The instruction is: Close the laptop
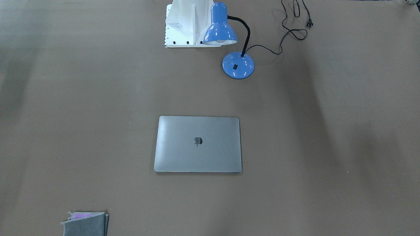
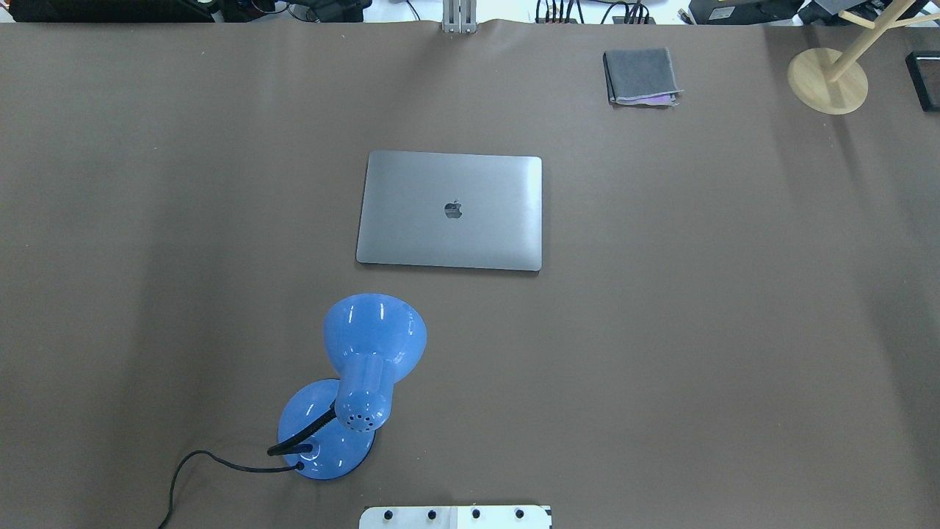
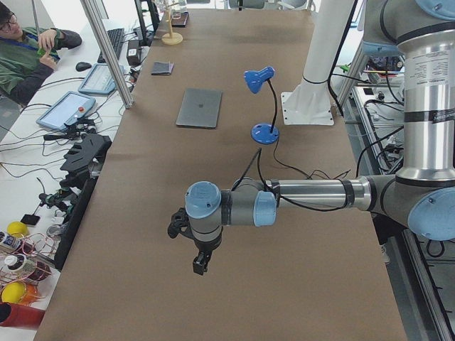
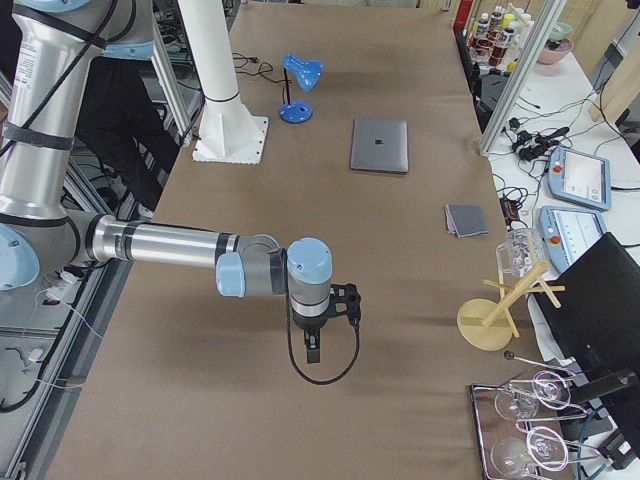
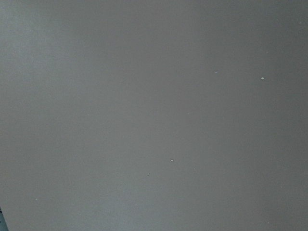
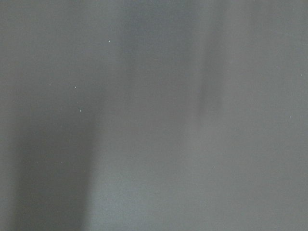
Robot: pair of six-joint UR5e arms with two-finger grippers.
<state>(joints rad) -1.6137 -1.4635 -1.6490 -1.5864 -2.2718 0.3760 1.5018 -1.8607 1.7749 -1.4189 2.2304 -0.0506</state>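
Brown table (image 2: 734,294) — laptop (image 2: 449,211), lamp (image 2: 371,345), cloth (image 2: 640,76).

Left gripper (image 3: 200,268), right gripper (image 4: 312,354) showing only in side views; jaw states unreadable. Edge cutting off grey cloth (image 1: 87,225).

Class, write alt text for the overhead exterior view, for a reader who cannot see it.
A closed grey laptop lies flat, logo up, at the centre of a brown table. A blue desk lamp stands nearer the camera, left of centre; a folded grey cloth and a wooden stand sit far right. No robot arm shows.
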